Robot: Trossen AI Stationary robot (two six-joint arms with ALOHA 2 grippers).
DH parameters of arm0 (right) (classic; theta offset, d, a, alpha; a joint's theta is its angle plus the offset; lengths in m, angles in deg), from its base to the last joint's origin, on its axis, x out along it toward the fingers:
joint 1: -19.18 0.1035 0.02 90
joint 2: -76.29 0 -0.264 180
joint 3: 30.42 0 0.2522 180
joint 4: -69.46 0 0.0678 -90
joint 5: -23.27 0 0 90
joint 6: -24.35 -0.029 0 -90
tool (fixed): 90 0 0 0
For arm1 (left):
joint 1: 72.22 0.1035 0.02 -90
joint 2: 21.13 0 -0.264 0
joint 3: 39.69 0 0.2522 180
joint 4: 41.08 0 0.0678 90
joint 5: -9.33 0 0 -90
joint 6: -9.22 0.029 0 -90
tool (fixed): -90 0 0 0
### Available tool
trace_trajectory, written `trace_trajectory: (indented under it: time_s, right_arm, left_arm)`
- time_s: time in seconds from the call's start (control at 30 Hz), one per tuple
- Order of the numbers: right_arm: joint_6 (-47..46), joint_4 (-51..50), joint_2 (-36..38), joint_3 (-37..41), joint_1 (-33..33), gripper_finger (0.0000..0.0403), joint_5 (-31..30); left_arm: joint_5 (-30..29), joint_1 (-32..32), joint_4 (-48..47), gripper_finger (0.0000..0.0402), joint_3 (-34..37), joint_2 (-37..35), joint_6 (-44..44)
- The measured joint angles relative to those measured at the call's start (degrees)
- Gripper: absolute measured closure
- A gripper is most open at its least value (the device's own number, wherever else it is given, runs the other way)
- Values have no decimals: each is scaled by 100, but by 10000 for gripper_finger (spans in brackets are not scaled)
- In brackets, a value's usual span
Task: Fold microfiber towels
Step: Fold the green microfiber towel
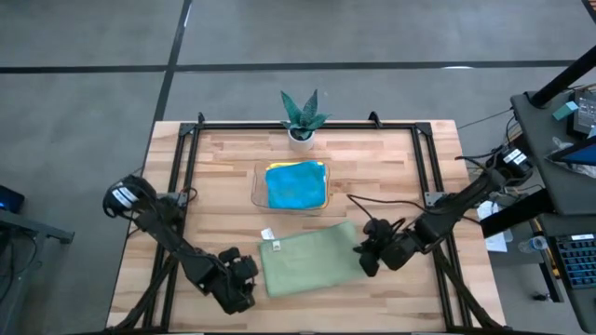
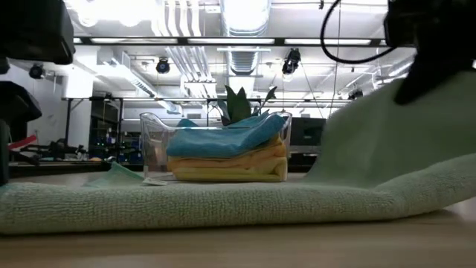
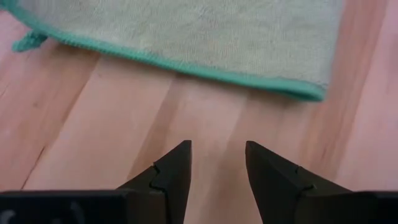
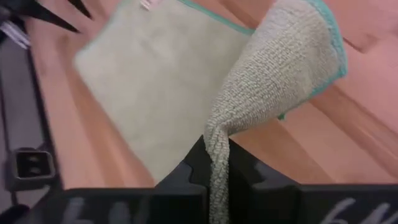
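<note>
Pinching one edge of the pale green towel (image 4: 168, 93), the right gripper (image 4: 217, 165) has its jaws closed on lifted cloth (evidently to fold it). The left gripper (image 3: 217, 165) waits, jaws parted and empty, the towel's hem just ahead.

Two dark, near-black arms are seen from above, each built from slim tube segments w/ bulkier rounded joints. A black cable is looped loosely off the right arm (image 1: 447, 212) across the wood; a small light patch is carried on the shoulder end of the left arm (image 1: 177, 244). The left gripper (image 3: 216, 165) is made of two matte black fingers (image 3: 171, 177), wedge-shaped, tapered to blunt tips, w/ a stepped notch cut into each inner edge. The right gripper (image 4: 214, 168) is likewise black, w/ flat angular fingers.
</note>
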Motion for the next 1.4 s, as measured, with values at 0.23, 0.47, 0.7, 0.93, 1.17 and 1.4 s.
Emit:
trace_trajectory:
  time_s: [0.23, 0.47, 0.7, 0.93, 1.17, 1.4]
  right_arm:
    - [583, 926, -670, -408, -219, 391, -10]
    - [1079, 1433, -1479, -915, -474, 391, -12]
    - [1689, 1468, -2338, -1828, -580, 391, -66]
    - [2628, 1480, -3245, -2982, -672, 391, -107]
    - [3080, 1223, -3981, -3840, -853, 390, -109]
    - [3332, 1198, -4454, -4333, -1051, 390, -109]
  left_arm:
    - [-100, -8, 87, 265, 2, 153, 8]
    - [-218, -7, 277, 265, -2, 219, 4]
    - [-441, -7, 591, 265, 22, 222, 28]
    - [-476, -9, 590, 265, 27, 247, 41]
    - [-564, -9, 596, 265, 31, 248, 41]
    - [-567, -13, 599, 265, 35, 248, 46]
